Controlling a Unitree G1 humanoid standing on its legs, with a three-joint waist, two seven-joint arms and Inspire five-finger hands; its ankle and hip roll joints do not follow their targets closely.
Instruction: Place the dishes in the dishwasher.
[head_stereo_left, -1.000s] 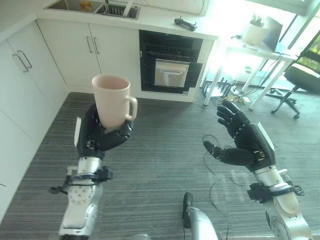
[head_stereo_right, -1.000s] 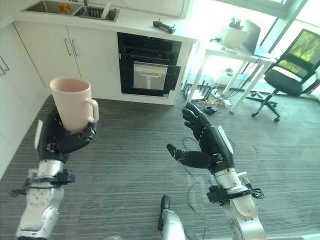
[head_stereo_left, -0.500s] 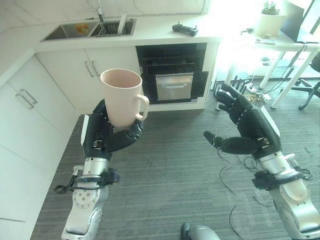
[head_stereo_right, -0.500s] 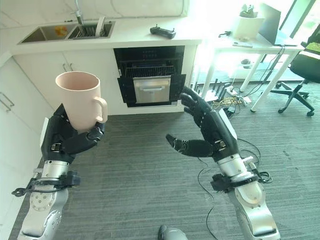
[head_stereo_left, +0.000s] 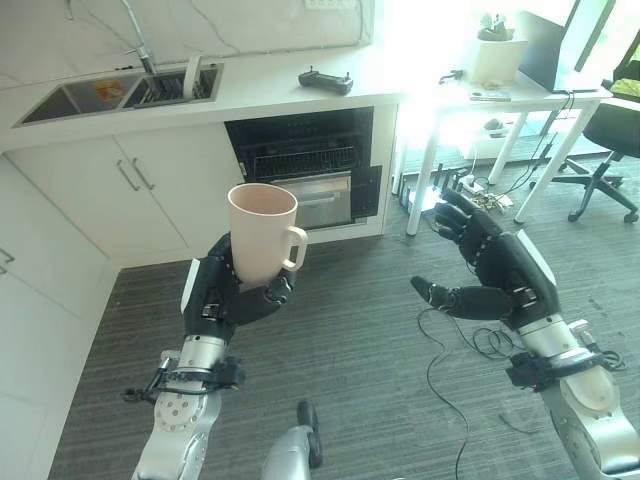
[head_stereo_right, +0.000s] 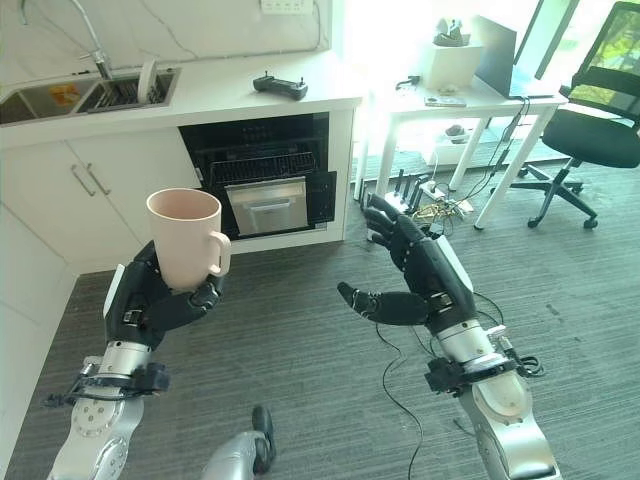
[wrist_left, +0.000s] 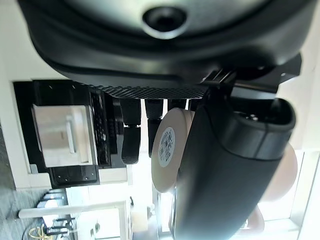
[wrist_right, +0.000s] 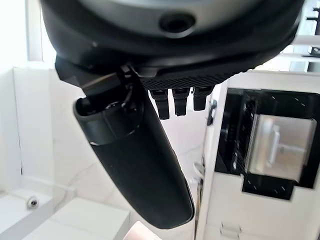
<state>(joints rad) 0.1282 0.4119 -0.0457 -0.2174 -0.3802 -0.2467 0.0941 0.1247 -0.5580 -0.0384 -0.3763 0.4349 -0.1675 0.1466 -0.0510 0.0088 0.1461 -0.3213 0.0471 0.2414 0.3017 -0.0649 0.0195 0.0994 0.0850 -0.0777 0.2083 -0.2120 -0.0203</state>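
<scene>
Mug (head_stereo_left: 262, 232) before open dishwasher (head_stereo_left: 305, 165)

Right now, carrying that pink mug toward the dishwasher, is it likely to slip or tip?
The pink mug looks rigid and smooth-walled, so possibly slippery. The left robot hand wraps only its base, leaving it top-heavy; a tilt seems possible. It sits upright and looks empty.
</scene>
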